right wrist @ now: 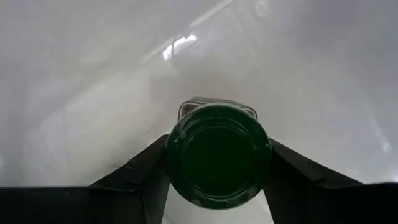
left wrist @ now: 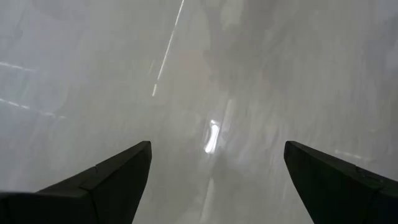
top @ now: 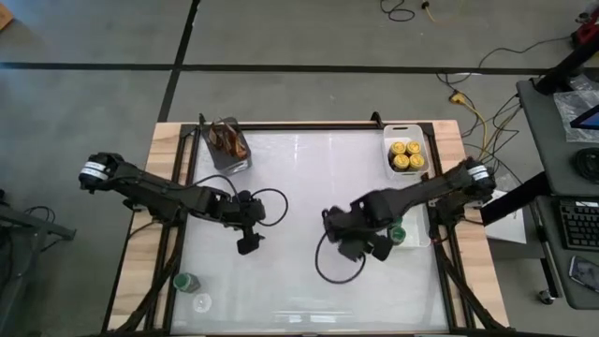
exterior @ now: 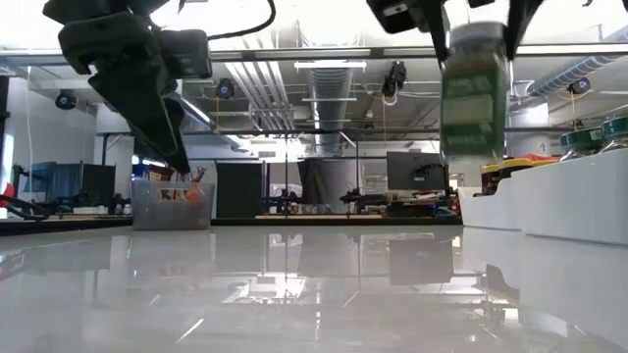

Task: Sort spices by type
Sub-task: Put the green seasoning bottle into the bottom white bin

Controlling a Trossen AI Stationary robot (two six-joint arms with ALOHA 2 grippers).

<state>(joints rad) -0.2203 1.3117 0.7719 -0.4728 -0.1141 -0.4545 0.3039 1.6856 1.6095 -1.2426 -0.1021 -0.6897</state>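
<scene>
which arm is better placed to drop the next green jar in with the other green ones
Right. The right gripper already holds a green-lidded jar, near the green jars by the right trays. The left gripper is open and empty.

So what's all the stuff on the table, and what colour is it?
Yellow-lid jars: four, in the white tray at the far right corner.
Green-lid jars: four seen. One held in the air by the right gripper, two in the tray by the right edge, one near the table's near left corner.
Clear lid or jar: one, beside that left green jar; too small to tell which.
Grey cup: one, with brown sticks, far left of the table.
Table: one, shiny white top, wood frame.
Left gripper: dark, open, empty, left of centre.
Right gripper: dark, shut on a green-lid jar, right of centre.
</scene>
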